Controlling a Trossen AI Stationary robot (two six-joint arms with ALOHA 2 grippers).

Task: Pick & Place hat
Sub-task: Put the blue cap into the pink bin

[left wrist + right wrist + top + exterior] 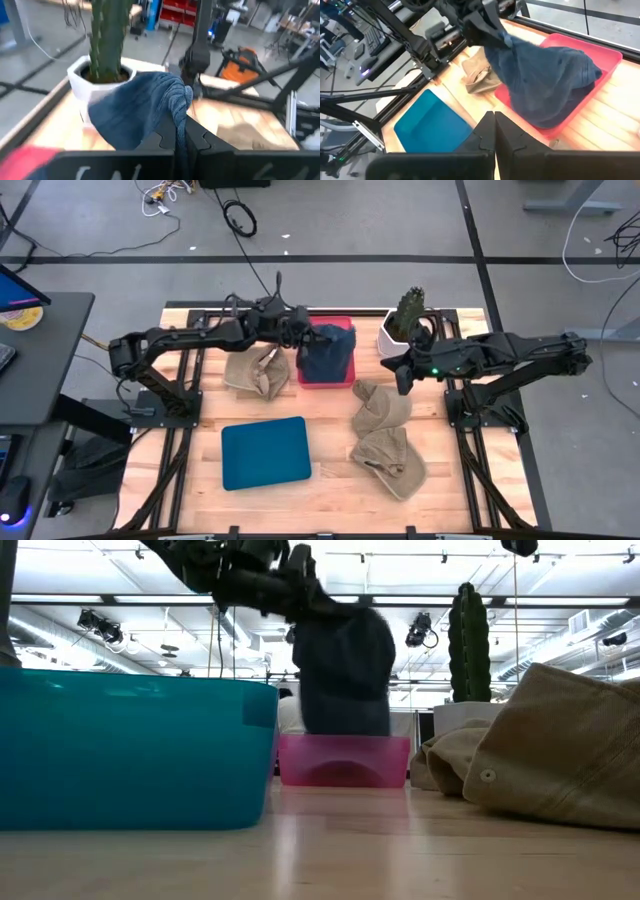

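High view: left gripper [300, 332] is clamped on the blue hat [328, 352], which hangs over the red bin [327, 378] with its lower part inside. Right gripper [404, 376] waits near the cactus pot [398, 336], fingers pressed together and empty. Risks: the limp hat drapes over the bin rim on release, or snags on the fingers and drags out.

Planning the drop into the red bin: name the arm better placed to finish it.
Left. Its gripper already holds the blue hat over the red bin; the right gripper is empty beside the tan hats.
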